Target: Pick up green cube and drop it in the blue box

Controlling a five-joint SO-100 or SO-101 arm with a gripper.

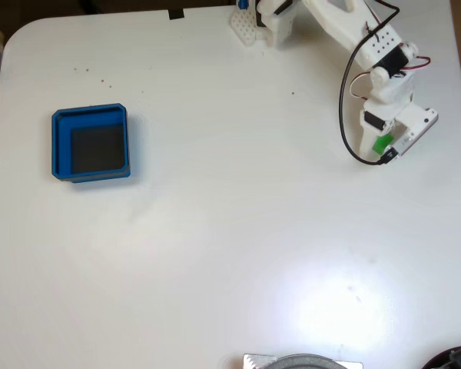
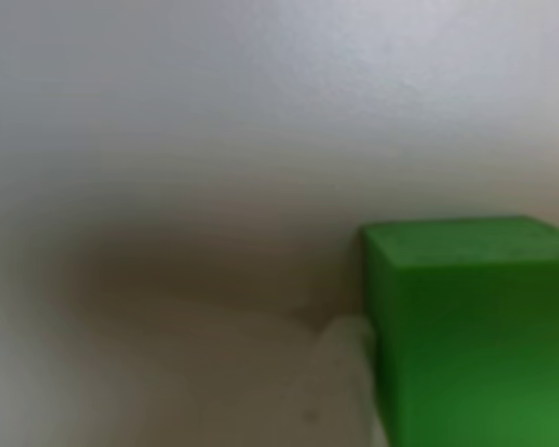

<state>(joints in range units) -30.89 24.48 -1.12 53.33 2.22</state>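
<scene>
Near the right edge of the white bench [image 1: 215, 231] in the fixed view, the white arm [image 1: 369, 46] reaches down from its base at top centre, w/ the pincer [image 1: 384, 146] at its tip. Green cube [image 1: 382, 144] sits between the fingers there; pincer is part open, not clamped on it, though whether cube is lifted off the bench can't be told. Black cable [image 1: 343, 108] loops along the arm's left side. Blue box [image 1: 91, 143] sits far left, well apart from the arm, w/ open bench all the way between them. Box is near the left edge, not touching it. Other view, blurry: cube [image 2: 475, 335] fills lower right corner, close to lens, pale bench [image 2: 261, 112] surface behind.
</scene>
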